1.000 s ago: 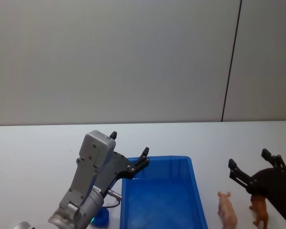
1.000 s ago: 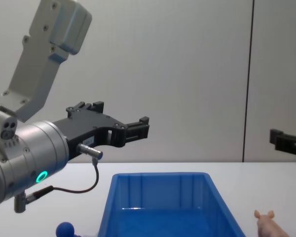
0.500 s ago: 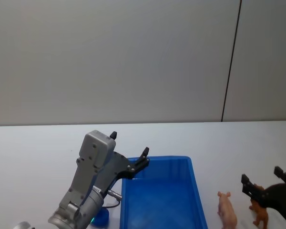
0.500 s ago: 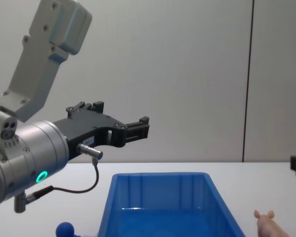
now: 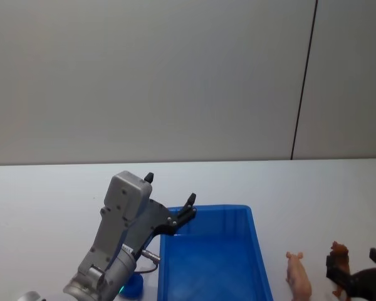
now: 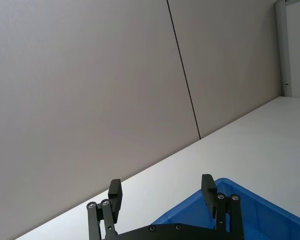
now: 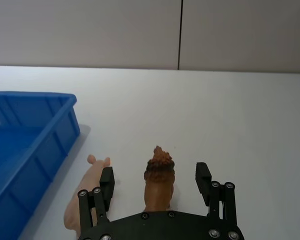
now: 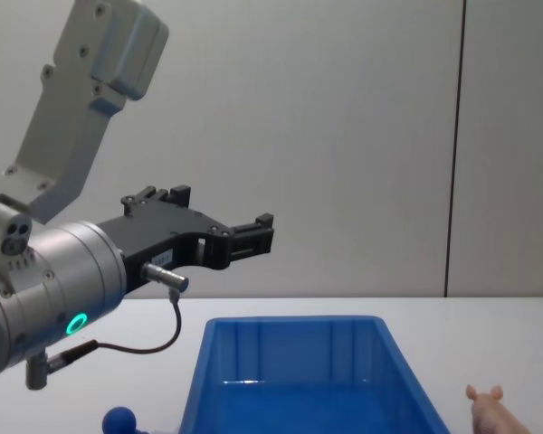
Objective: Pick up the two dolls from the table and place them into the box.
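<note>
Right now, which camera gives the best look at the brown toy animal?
The right wrist view: the brown doll stands on the table between the open fingers of the right gripper, beside the pink pig. The head view catches it at the lower right corner, partly behind that gripper. The left gripper hovers by the box.

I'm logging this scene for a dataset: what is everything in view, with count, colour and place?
box: one, bright blue, on the table, middle.
pig: one, pale pink, on the table just right of the box.
brown doll: one, brown, upright on the table right of the pig.
ball: one, blue, on the table left of the box.
table: one, white, under everything.
wall: grey, behind the table, with a dark vertical seam.
left end effector: one, black, open, raised by the box's far left corner.
right end effector: one, black, open, low, fingers either side of the brown doll.
</note>
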Available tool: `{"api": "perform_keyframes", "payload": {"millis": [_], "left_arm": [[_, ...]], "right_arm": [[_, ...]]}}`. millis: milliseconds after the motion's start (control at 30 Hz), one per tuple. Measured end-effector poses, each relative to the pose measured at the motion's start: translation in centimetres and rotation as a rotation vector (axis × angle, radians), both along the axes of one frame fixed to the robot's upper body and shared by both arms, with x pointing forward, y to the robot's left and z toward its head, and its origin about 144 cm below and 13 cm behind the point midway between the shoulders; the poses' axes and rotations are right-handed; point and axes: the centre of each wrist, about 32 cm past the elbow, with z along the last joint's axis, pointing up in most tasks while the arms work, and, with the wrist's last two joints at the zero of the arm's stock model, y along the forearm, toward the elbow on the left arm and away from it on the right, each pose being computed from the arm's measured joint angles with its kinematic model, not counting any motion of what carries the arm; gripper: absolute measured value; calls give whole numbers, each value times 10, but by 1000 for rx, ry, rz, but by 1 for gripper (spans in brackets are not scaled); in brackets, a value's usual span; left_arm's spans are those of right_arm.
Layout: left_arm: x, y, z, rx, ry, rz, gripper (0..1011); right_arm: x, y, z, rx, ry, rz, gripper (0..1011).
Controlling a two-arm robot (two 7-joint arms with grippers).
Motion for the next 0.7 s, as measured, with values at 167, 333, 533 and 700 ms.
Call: {"api": "perform_keyframes", "payload": {"millis": [167, 333, 533, 700], "left_arm": [[0, 0, 0, 0, 0, 0, 1001], [0, 0, 0, 0, 0, 0, 1001], [0, 0, 0, 0, 0, 0, 1001], [0, 0, 0, 0, 0, 0, 1001]], "right_arm": [[0, 3, -8, 0, 33, -15, 1001], [2, 6, -16, 4, 62, -24, 1001], [9, 10, -25, 13, 92, -30, 965], [14, 12, -31, 22, 111, -32, 831]]}}
